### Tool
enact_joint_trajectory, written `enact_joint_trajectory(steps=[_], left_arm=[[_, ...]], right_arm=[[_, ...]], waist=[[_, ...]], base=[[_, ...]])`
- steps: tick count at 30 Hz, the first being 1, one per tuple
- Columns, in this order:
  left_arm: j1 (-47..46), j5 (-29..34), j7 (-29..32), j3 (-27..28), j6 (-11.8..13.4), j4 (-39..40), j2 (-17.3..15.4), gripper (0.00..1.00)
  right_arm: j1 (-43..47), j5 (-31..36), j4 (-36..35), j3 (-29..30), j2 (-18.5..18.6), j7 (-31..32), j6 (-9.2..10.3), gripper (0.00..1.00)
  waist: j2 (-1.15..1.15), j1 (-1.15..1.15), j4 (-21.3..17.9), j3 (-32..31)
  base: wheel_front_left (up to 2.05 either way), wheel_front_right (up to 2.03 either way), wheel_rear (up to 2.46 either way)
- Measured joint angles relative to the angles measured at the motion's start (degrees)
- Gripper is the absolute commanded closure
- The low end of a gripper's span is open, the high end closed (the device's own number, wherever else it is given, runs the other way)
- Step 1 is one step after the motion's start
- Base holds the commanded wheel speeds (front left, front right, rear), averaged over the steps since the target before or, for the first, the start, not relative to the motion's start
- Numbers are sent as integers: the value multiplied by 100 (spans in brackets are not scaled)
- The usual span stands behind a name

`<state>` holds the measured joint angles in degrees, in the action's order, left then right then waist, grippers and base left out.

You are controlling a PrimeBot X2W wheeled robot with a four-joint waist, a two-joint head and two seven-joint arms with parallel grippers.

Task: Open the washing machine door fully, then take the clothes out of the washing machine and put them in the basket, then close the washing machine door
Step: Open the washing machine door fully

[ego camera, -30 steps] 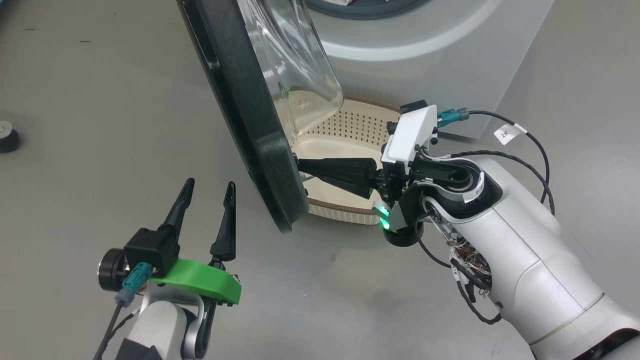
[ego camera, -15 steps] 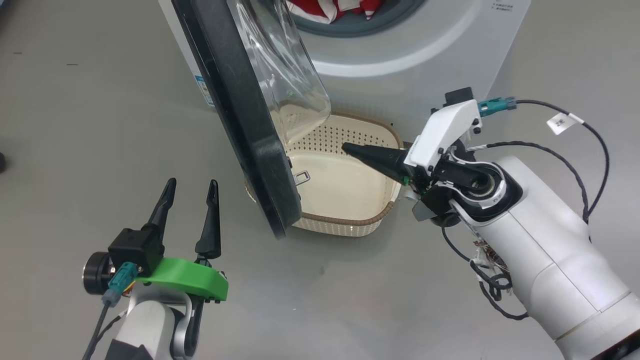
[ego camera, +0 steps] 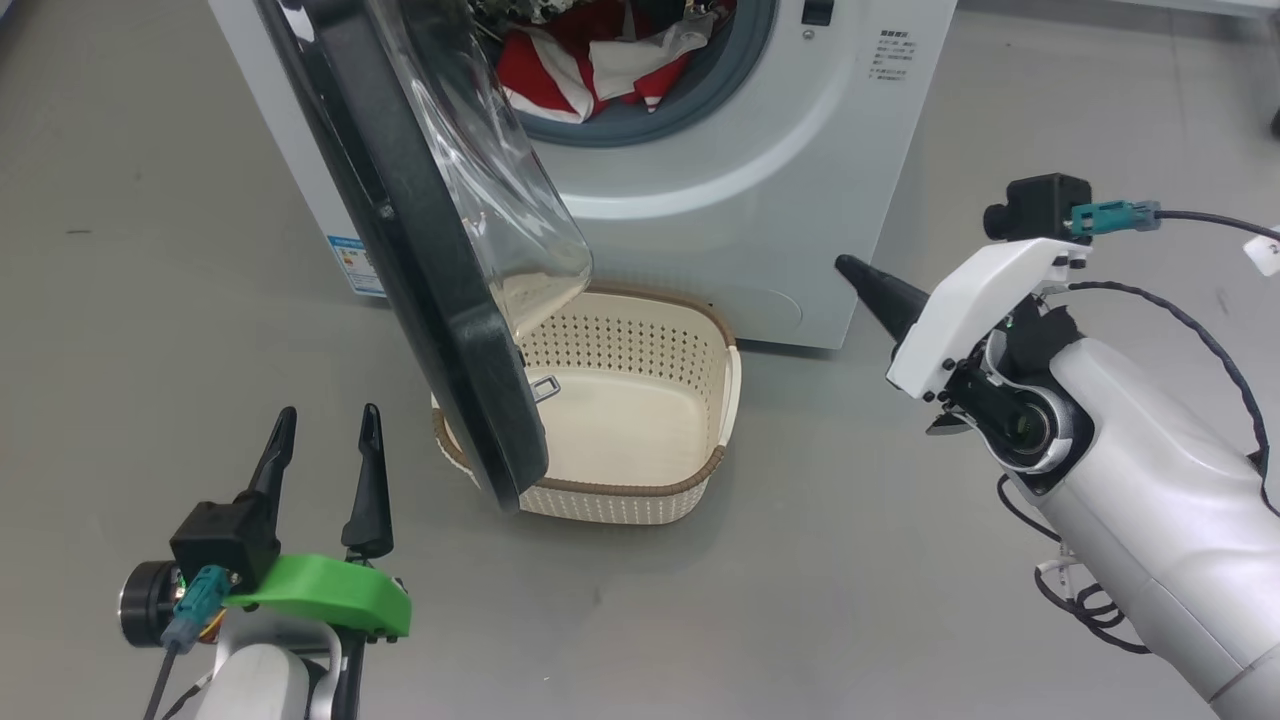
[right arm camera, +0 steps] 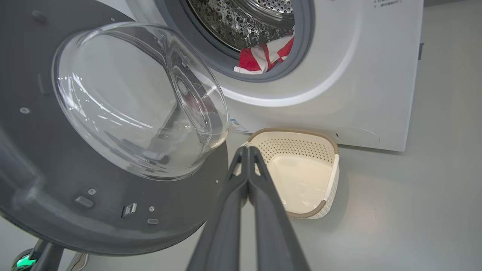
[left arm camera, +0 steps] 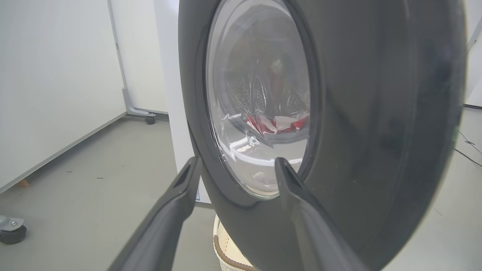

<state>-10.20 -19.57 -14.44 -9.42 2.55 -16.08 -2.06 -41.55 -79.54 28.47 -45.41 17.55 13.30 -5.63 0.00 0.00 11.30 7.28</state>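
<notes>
The washing machine (ego camera: 760, 190) stands at the top of the head view. Its door (ego camera: 420, 270) is swung out, black rim edge-on, and the glass bowl (ego camera: 500, 200) hangs over the basket (ego camera: 640, 345), which sits on the floor beneath with nothing in it. Red and white clothes (ego camera: 580, 70) lie in the drum. My left gripper (ego camera: 328, 415) is open, low on the left and short of the door's outer face (left arm camera: 376, 113). Right of the basket, my right gripper (ego camera: 848, 264) is shut and holds nothing. In the right wrist view its gripper (right arm camera: 246, 149) points at the basket (right arm camera: 301, 177) and the clothes (right arm camera: 263, 56).
Grey floor surrounds the machine. A blue label (ego camera: 345, 262) marks its lower left corner. In the left wrist view a white partition (left arm camera: 56, 75) runs along the left, with a caster (left arm camera: 11, 231) at the lower left. Cables (ego camera: 1210, 350) loop off the right arm.
The head camera has moved, so more of the machine and the clothes show. My right gripper has come off the door's inner edge and drawn back right of the basket, still shut.
</notes>
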Motion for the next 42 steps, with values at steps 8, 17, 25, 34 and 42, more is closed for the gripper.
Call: enact_joint_trajectory(steps=[8,17,25,34,42], left_arm=[[199,44,0,220,1,21,-70,0],[307,103,-1,364,0,105,-71,0],[376,104,0,441,-8,170,-69,0],[591,104,-1,626,-10,174,-68,0],[619,123,0,636,-41,174,-66,0]], right_arm=[[144,1370,-175,-330,323,-1315,-35,100],[650,2131,-247,-556,503,-2332,57,100],[1156,2331,-274,-456,523,-2774,438,100],[1740,2535,-497,88,385,-2773,836,100],[2106,3100,-1093,1083,231,-2774,1038,0]], waist=[[0,0,-320,-236],[0,0,-574,-417],[0,0,-700,-493],[0,0,-846,-600],[0,0,-924,-620]], base=[[0,0,0],[0,0,0],[0,0,0],[0,0,0],[0,0,0]])
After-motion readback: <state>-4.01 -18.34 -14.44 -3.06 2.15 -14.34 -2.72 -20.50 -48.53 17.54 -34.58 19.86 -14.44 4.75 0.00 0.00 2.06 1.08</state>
